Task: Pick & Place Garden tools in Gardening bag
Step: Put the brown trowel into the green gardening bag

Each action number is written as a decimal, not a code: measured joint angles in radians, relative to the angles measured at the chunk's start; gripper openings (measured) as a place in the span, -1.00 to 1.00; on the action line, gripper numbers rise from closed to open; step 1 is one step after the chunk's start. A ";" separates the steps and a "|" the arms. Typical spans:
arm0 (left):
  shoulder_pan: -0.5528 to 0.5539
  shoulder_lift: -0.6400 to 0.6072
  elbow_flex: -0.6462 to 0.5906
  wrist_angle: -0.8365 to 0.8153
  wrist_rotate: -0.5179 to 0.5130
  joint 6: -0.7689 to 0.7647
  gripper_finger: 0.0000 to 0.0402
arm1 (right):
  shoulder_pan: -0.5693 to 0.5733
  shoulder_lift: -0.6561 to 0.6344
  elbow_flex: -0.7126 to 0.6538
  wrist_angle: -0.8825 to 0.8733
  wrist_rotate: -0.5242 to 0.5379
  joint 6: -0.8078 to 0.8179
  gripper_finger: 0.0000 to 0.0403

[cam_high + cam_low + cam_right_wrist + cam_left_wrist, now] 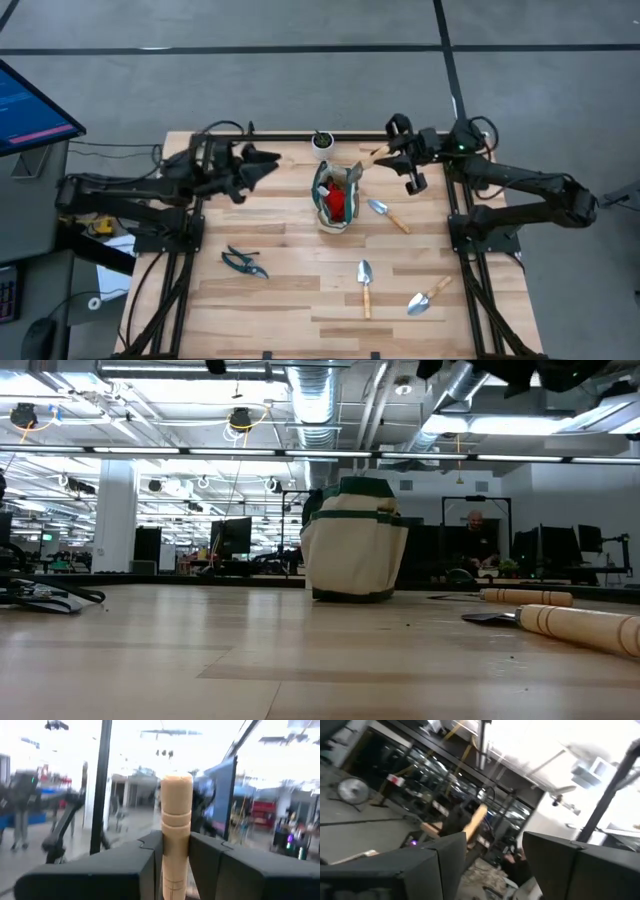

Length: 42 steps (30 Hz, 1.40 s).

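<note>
The cream gardening bag (335, 195) with green trim stands upright on its base at the table's middle, a red-and-black item (338, 203) inside; it also shows in the low view (355, 545). My right gripper (388, 152) is up in the air beyond the bag's far right side, shut on a tool's wooden handle (176, 815); the tool's blade shows by the bag's far right corner. My left gripper (268, 163) hangs open and empty left of the bag, its fingers (445, 860) apart. Three trowels (388, 213) (366, 285) (428, 297) and dark pruning shears (245, 262) lie flat on the table. My right gripper pinches the wooden handle (175, 855) between its two fingers (145, 862). The fingers are about level and point toward the table's left. The handle stands upright across them, its rounded free end (176, 782) sticking up above the fingers. The tool is lifted clear of table and bag.
A small white pot (323, 143) with a green plant stands at the far edge behind the bag. A monitor (30, 110) stands off the table's left. Two trowel handles (585, 628) (525, 597) lie close to the low camera. Bare wood shows at the near left (260, 320).
</note>
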 joint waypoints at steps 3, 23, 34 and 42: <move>0.000 0.064 0.000 0.058 0.032 0.003 -0.07 | 0.025 0.003 0.020 0.012 0.026 0.062 -0.68; -0.023 0.257 0.027 0.099 0.178 0.039 0.36 | 0.179 0.036 0.070 0.090 -0.002 0.269 -0.68; -0.042 0.322 0.027 0.357 0.364 -0.107 0.36 | 0.275 0.043 0.134 0.072 -0.058 0.253 -0.68; -0.044 0.383 0.059 0.364 0.421 -0.159 0.36 | 0.304 0.103 0.189 0.083 -0.055 0.251 -0.68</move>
